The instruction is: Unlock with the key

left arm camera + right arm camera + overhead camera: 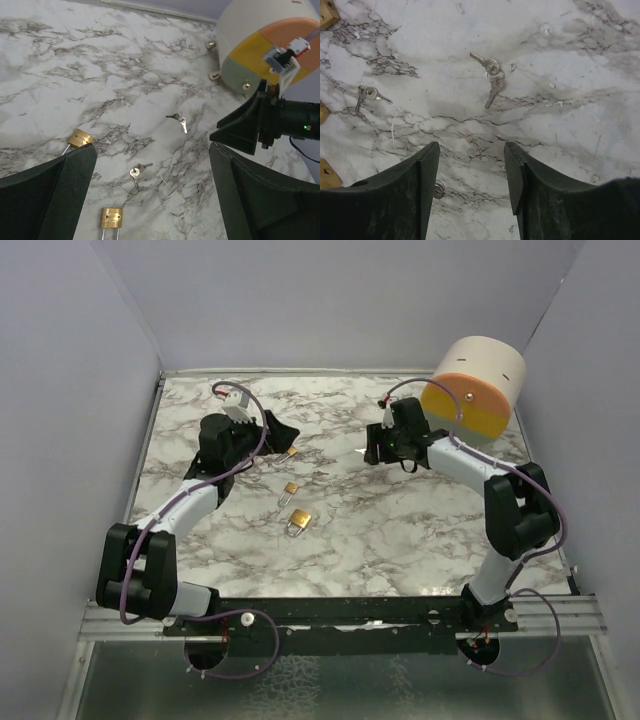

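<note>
No words, numbers or brand marks can be read in any of the views. The face of the brass padlock (111, 217) shows only small dark marks, too small to make out, and the keys (491, 75) also show nothing that can be read.

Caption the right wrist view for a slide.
Open right hand above the marble table, a ringed pair of keys lying just ahead of it.
</note>
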`<control>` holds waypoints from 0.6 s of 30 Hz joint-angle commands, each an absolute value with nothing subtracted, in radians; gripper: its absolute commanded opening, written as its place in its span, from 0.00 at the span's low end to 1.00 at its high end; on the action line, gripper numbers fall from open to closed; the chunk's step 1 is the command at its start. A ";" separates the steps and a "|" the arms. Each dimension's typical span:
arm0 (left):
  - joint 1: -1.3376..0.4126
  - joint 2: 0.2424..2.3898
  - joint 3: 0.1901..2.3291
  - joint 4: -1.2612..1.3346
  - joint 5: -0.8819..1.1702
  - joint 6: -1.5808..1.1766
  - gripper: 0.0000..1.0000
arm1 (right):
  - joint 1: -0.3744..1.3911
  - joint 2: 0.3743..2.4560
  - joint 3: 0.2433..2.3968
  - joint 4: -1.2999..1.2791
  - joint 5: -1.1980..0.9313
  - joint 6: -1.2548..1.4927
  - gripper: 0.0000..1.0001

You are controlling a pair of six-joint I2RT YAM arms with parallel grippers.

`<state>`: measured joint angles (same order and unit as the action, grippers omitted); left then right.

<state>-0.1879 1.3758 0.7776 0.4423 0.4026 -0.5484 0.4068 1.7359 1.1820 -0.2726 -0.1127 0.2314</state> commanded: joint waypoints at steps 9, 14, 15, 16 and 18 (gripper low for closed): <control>-0.269 1.388 0.791 0.369 0.386 -0.478 0.99 | 0.414 1.927 1.322 -0.305 -0.127 0.273 0.51; -0.270 1.384 0.788 0.350 0.386 -0.466 0.99 | 0.413 1.991 1.371 -0.325 -0.106 0.270 0.48; -0.270 1.382 0.788 0.346 0.384 -0.462 0.99 | 0.413 2.001 1.378 -0.327 -0.103 0.269 0.47; -0.269 1.381 0.789 0.342 0.382 -0.458 0.99 | 0.413 2.010 1.387 -0.329 -0.098 0.268 0.47; -0.270 1.378 0.791 0.334 0.378 -0.455 0.99 | 0.413 2.027 1.399 -0.334 -0.089 0.264 0.46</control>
